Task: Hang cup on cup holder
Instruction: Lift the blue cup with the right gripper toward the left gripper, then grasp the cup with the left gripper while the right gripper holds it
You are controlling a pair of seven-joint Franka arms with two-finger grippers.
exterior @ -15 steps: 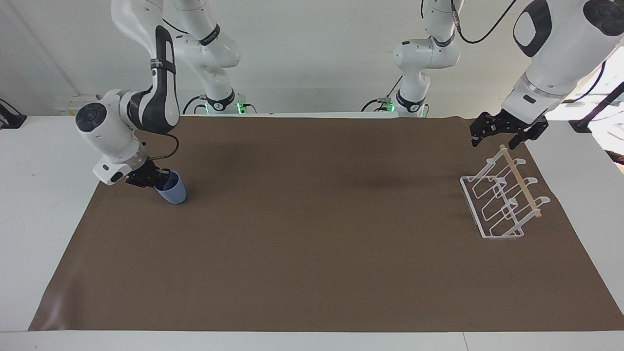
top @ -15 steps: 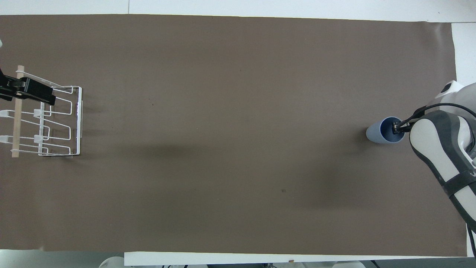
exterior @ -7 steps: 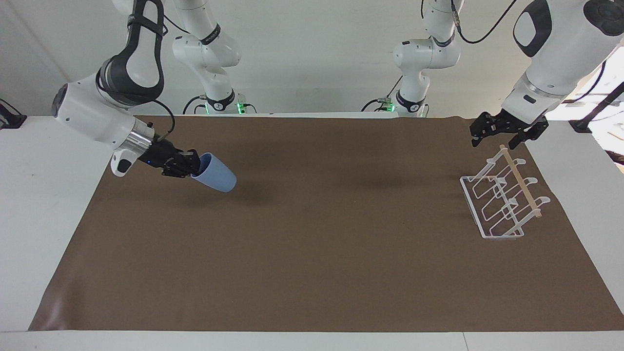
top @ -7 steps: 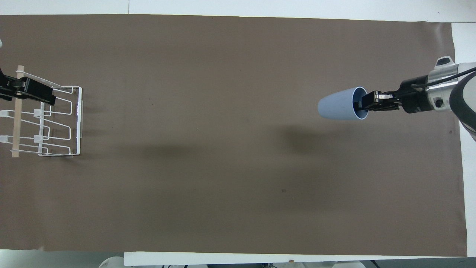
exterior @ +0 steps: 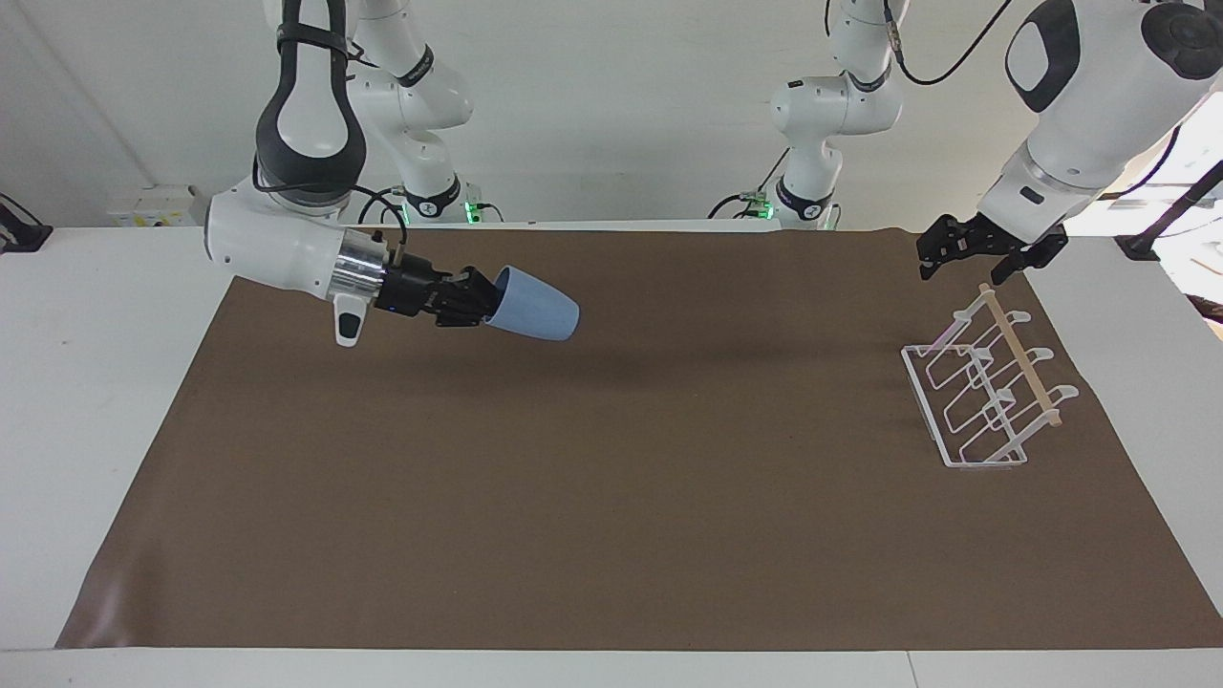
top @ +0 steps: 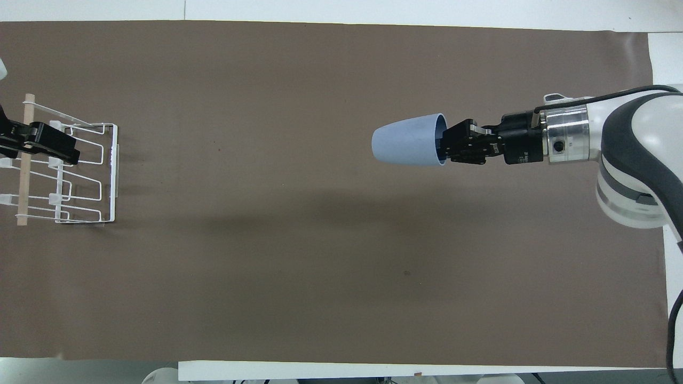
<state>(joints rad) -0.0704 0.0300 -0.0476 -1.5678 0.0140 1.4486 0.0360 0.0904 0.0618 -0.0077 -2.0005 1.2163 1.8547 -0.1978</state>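
Between our right jaws (exterior: 475, 298), clamped on its rim, the cup (exterior: 533, 305) looks light and slippery.

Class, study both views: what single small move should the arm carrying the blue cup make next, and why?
Probably carry on toward the left arm's end. The right pincer grips the cup by its rim, on its side, over the mat's middle, while the cup holder stands there empty, the left pincer over it.
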